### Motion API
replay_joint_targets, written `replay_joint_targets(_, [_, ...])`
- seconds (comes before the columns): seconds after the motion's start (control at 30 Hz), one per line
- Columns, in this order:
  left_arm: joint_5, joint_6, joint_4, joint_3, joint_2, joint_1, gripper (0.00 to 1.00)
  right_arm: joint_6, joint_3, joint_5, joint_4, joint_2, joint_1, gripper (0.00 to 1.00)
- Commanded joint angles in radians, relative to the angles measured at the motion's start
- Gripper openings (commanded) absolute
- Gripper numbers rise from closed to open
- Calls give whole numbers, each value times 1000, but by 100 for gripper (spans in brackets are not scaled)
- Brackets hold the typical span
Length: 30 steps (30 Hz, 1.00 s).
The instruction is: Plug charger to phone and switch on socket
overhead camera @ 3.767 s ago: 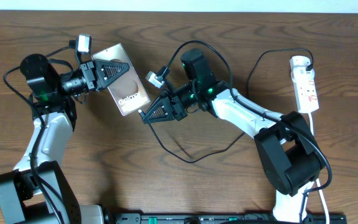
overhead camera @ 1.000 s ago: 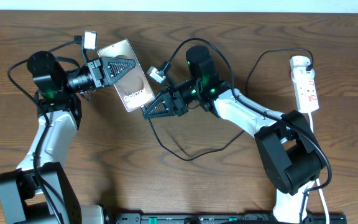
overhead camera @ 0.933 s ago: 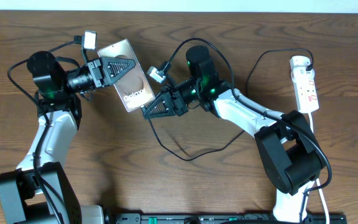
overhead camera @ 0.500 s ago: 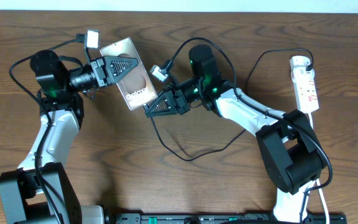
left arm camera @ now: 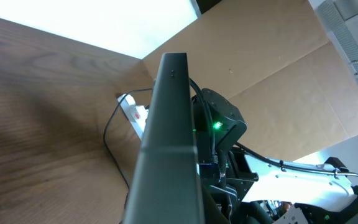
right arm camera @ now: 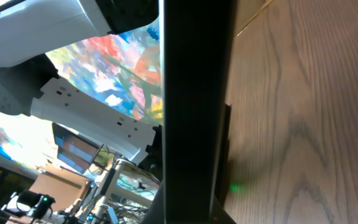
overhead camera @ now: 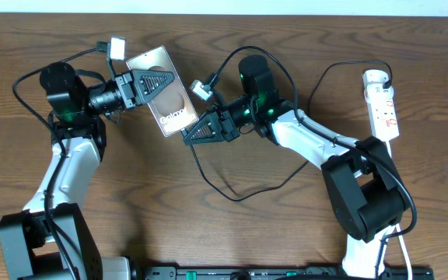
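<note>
Near the far edge of the brown wooden table (overhead camera: 131, 210), the left gripper (overhead camera: 152, 81) clamps a flat brownish rectangular phone (overhead camera: 171, 107). The right gripper (overhead camera: 189, 134) pinches the tip of a thin black charger cable (overhead camera: 236, 199) just beside it. A narrow white power-strip socket (overhead camera: 383, 105) lies by the right edge.

phone (overhead camera: 164, 92): in your left gripper (overhead camera: 150, 82), left of centre
right gripper (overhead camera: 197, 134): just beside phone's near corner
socket (overhead camera: 382, 105): far right
charger (overhead camera: 239, 193): loops nearer you

Brown phone (overhead camera: 169, 97) tilted, black charger (overhead camera: 238, 199) looped, socket (overhead camera: 383, 105) right

Smooth phone (overhead camera: 176, 105), matt wood-grain table (overhead camera: 208, 233)
</note>
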Motion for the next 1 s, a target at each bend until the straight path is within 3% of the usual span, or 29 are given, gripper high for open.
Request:
replay_joint_targets(0.0, [138,40,-8,-8,-1,-43,7,0,40,31,25,-19,-22,1])
replay_joint_targets(0.17, [138,40,-7,-8,-1,-43,7,1,40,31,25,-19,-22,2])
replay_joint_targets(0.23, [138,40,-7,-8,-1,-43,7,1,40,31,25,-19,-22,9])
replay_joint_targets(0.33, [137,40,-7,-8,-1,-43,7,0,40,31,25,-19,-22,33])
replay_joint_targets(0.5, [137,40,-6,-8,-1,-40,7,0,40,30,25,-19,-22,94])
replay_joint_targets(0.53, [136,40,-6,-8,-1,-38,7,0,40,29,25,-19,-22,99])
replay_joint_targets(0.97, [137,39,-14,-8,-1,60,7,0,40,26,25,-19,-22,99])
